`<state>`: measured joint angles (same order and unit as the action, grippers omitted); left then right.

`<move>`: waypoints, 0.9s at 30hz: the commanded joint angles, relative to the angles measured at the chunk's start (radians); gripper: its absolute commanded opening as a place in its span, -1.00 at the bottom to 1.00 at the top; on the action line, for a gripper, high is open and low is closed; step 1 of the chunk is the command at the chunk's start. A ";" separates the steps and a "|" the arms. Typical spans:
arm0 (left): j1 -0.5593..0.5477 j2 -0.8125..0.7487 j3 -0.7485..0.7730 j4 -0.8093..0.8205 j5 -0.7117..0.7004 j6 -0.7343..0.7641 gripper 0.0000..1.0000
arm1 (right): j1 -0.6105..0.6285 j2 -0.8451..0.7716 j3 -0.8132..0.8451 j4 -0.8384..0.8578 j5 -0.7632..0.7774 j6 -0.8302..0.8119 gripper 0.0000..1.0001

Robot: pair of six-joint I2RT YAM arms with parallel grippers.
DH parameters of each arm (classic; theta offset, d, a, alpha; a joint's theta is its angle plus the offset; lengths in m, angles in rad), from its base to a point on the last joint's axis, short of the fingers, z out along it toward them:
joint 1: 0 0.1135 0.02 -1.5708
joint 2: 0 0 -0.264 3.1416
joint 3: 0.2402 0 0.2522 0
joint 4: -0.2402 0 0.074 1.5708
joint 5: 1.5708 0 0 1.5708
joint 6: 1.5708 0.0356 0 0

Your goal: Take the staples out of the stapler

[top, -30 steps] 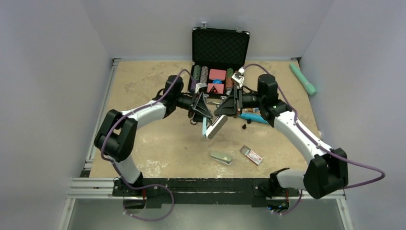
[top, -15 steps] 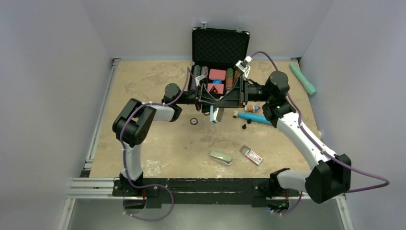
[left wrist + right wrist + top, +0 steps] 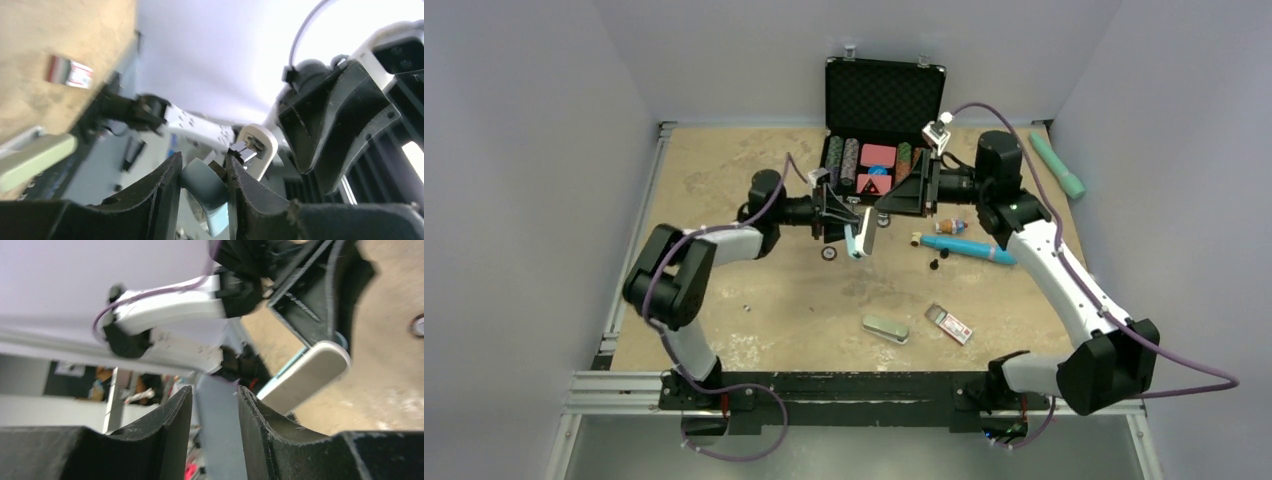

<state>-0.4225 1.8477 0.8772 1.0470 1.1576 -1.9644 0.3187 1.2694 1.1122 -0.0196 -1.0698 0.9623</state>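
Round about, on the table: open case (image 3: 884,100) of chips at the back, teal pen (image 3: 969,248) right of centre, tin (image 3: 885,328) and staple box (image 3: 950,324) nearer my bases, all lying below the work. Stapler (image 3: 861,238) is held off the table mid-field, its light-blue body clenched in my left pincer (image 3: 202,166), white end towards my right pincer (image 3: 215,396). Both forearms reach inward, wrists facing each other; right fingers (image 3: 170,420) sit just beside the stapler, and I cannot tell whether they grip anything

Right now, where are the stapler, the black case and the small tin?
stapler (image 3: 857,242), top view, its pale body.
black case (image 3: 884,98), top view, open lid's lining.
small tin (image 3: 885,328), top view, its lid.
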 commanded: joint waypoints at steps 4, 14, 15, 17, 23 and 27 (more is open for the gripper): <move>0.017 -0.211 0.670 -2.290 -1.027 1.292 -1.00 | -0.005 0.006 0.269 -0.527 0.330 -0.369 -0.14; 0.043 -0.114 0.682 -2.422 -1.520 1.182 -1.00 | -0.002 -0.077 0.170 -0.625 0.502 -0.419 0.26; 0.044 -0.093 0.683 -2.418 -1.523 1.177 -1.00 | -0.003 -0.082 0.163 -0.635 0.507 -0.424 0.27; 0.044 -0.055 0.699 -2.427 -1.551 1.157 -1.00 | -0.002 -0.094 0.154 -0.650 0.520 -0.430 0.28; 0.046 -0.013 0.719 -2.369 -1.575 1.164 -1.00 | -0.002 -0.157 0.110 -0.624 0.536 -0.415 0.28; 0.046 -0.012 0.733 -2.357 -1.594 1.167 -1.00 | -0.002 -0.212 0.088 -0.598 0.567 -0.420 0.29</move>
<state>-0.3801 1.8511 1.5600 -1.3148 -0.3763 -0.8146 0.3183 1.1168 1.2114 -0.6582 -0.5541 0.5587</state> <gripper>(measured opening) 0.389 0.641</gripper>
